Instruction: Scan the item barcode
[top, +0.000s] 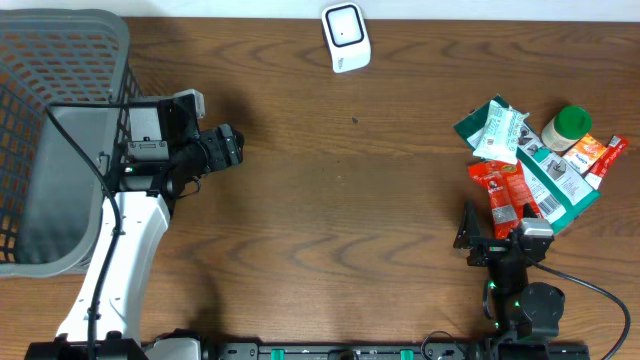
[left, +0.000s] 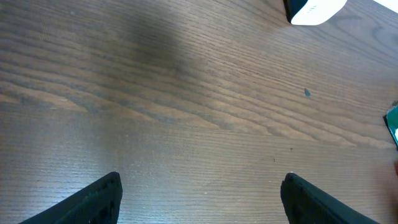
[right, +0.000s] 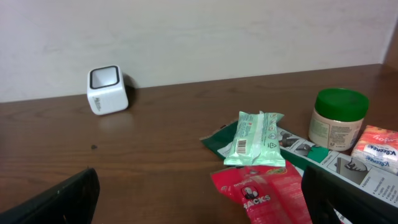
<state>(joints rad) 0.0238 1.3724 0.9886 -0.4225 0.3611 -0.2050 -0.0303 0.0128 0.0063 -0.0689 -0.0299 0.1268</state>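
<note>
While the left gripper (left: 199, 208) and right gripper (right: 199, 202) hang spread and empty, the pale green packet (right: 254, 140) lies against red snack packets (right: 264, 193) ahead of the right one, so a pinch could snag 2.

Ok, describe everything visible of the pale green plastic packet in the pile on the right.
The pale green plastic packet is a soft, crinkly pouch, flat and oblong, with crimped sealed ends and faint print. A white barcode label sits face up near the end closer to the right wrist camera. The packet lies on top of a dark green flat package, with a red snack packet just in front of it. Nothing grips it.
</note>
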